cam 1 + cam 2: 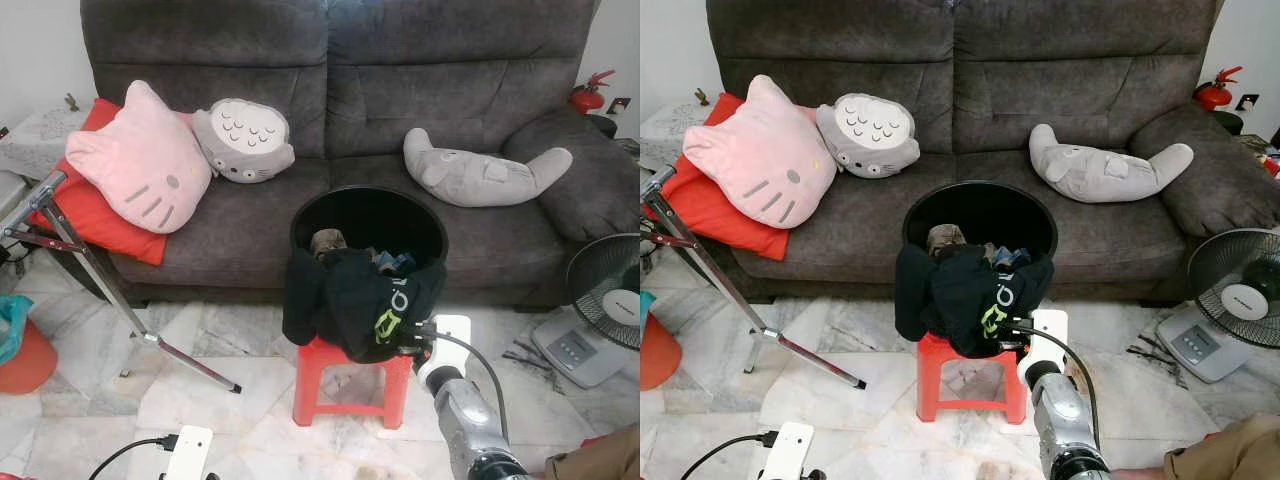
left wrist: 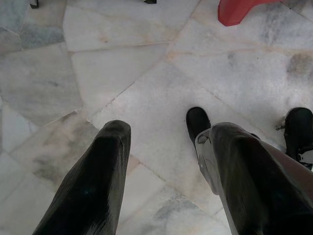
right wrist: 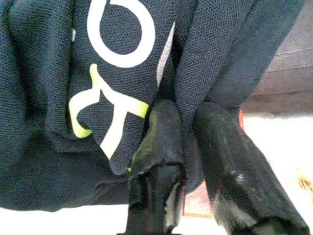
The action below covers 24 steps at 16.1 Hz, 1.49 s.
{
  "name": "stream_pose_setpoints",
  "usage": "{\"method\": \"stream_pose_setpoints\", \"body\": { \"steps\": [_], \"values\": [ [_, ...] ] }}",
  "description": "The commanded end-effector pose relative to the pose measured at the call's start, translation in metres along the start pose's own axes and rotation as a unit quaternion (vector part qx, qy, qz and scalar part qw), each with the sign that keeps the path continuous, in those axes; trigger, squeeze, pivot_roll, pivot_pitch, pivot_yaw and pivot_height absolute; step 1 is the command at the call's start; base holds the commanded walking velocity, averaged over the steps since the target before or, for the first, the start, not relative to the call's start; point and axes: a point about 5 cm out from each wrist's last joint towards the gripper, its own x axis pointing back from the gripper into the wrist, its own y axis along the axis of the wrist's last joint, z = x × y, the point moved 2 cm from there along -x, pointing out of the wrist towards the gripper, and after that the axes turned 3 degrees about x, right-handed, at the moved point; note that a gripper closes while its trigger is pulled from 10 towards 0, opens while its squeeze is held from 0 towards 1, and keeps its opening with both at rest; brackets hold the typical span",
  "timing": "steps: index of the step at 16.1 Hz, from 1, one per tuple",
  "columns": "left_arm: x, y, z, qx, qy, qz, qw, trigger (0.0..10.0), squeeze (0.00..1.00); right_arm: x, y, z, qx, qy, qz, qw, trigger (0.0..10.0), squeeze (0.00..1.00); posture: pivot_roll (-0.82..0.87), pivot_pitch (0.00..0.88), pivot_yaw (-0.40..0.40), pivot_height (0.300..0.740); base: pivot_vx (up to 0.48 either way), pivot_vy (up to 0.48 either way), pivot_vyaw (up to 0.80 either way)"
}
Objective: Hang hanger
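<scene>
A black garment with white and yellow-green print hangs over the front rim of a round black basket, which stands on a red plastic stool. More clothes lie inside the basket. My right gripper is at the garment's lower right edge. In the right wrist view its fingers are shut on a fold of the dark fabric. My left gripper hangs open over the marble floor with nothing between its fingers.
A grey sofa with a pink cat cushion, a grey cushion and a grey plush stands behind the basket. A metal rack's slanted legs are at the left. A floor fan is at the right, an orange bucket far left.
</scene>
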Motion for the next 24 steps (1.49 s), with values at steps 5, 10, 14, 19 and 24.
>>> {"method": "stream_pose_setpoints", "body": {
  "steps": [5,10,14,19,24],
  "values": [
    [0.001,-0.006,0.004,-0.005,0.007,0.012,1.0,10.0,0.0,-0.007,0.023,0.001,0.003,0.003,-0.047,0.999,0.0,0.0,-0.05,0.0,0.019,0.74,0.0,0.0,0.0],
    [0.001,-0.006,0.002,-0.005,0.006,0.011,1.0,10.0,0.0,-0.018,0.073,0.004,0.008,0.015,-0.135,0.991,0.0,0.0,-0.06,0.0,0.021,0.74,0.0,0.0,0.0],
    [0.001,-0.007,0.003,-0.004,0.007,0.012,1.0,10.0,0.0,-0.025,0.117,0.012,0.011,0.032,-0.2,0.979,0.0,0.0,-0.06,0.0,0.021,0.74,0.0,0.0,0.0],
    [0.001,-0.007,0.002,-0.003,0.006,0.013,1.0,10.0,0.0,-0.033,0.142,0.02,0.023,0.046,-0.212,0.976,0.0,0.0,-0.06,0.0,0.023,0.74,0.0,0.0,0.0],
    [0.001,-0.009,0.0,-0.005,0.001,0.016,1.0,10.0,0.0,-0.038,0.107,-0.006,0.019,-0.03,-0.102,0.994,0.0,0.0,-0.06,0.0,0.022,0.74,0.0,0.0,0.0]
  ]
}}
